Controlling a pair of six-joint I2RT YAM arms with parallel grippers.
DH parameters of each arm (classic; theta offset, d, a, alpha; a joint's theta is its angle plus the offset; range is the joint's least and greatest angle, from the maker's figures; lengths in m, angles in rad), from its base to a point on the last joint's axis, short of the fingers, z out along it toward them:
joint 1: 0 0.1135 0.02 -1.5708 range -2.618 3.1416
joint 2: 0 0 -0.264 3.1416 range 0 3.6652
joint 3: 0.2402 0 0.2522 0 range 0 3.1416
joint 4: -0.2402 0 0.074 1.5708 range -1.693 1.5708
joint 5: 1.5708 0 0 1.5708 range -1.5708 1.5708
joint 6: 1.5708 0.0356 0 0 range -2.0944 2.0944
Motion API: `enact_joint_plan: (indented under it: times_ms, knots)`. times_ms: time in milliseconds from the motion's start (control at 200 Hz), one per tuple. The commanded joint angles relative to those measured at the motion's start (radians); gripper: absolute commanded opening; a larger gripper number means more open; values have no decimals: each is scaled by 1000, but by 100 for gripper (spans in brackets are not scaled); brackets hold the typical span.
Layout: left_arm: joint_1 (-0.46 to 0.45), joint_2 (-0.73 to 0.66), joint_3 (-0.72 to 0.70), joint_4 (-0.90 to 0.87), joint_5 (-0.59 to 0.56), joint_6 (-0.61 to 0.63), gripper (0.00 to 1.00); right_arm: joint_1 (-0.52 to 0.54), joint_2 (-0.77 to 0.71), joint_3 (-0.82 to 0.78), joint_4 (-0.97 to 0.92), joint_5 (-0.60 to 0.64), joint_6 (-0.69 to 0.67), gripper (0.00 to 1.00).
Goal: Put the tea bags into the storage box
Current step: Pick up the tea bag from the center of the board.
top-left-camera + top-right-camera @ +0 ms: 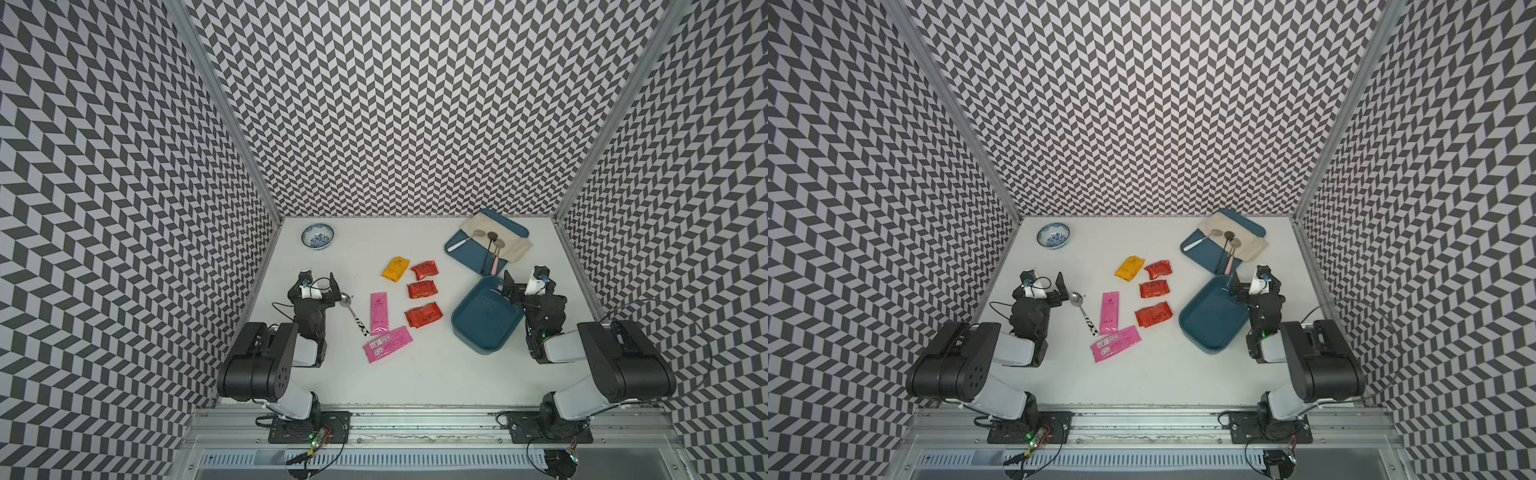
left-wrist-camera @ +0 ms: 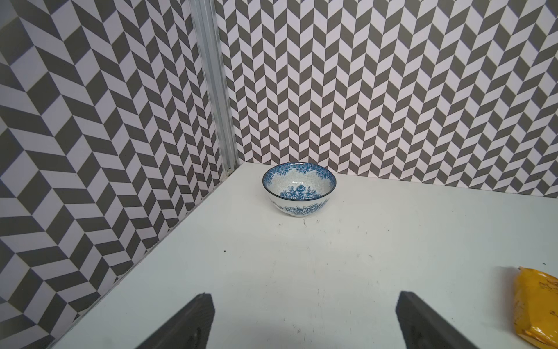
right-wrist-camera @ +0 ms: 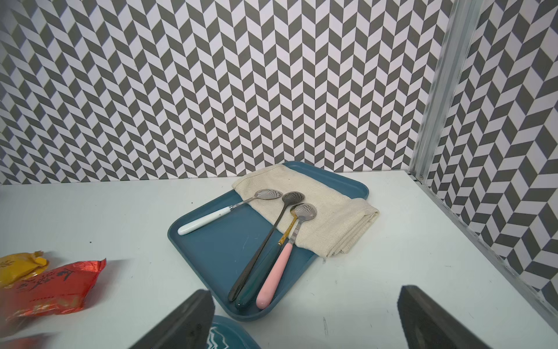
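Six tea bags lie flat mid-table in both top views: a yellow one, three red foil ones, a long pink sachet and a pink one with a white label. The teal storage box stands right of them with nothing inside. My left gripper is open left of the packets, nothing between its fingers. My right gripper is open over the box's far corner. The right wrist view catches a red packet.
A spoon with a black-and-white handle lies between the left gripper and the pink sachet. A blue-and-white bowl sits at the back left. A flat blue tray with a beige cloth and several spoons is at the back right.
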Motion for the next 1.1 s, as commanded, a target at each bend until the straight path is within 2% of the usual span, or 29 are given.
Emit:
enact_joint_plan:
  times_ms: [0,711,761,861,956,1021,1051,1096]
  knots:
    - [3,-11,18,-7,6,0,100,-1,-4,7,42,-3,-3,99]
    - [3,-13,16,-5,7,0,100,-8,-6,0,52,-16,4,99]
    - [4,-16,15,-5,10,-1,100,-8,-10,-1,77,9,11,99]
    - [4,-32,28,-21,1,2,100,-8,-99,36,-69,69,28,99]
    - [1,-103,200,-412,-6,-24,100,-8,-156,146,-310,126,69,99]
    - [-4,-130,270,-554,-6,-44,100,-9,-165,272,-543,163,195,99]
    - [-9,-149,277,-575,-6,-57,100,-10,-165,333,-634,161,214,99]
    - [-21,-180,287,-612,-6,-84,100,-9,-155,418,-797,46,221,99]
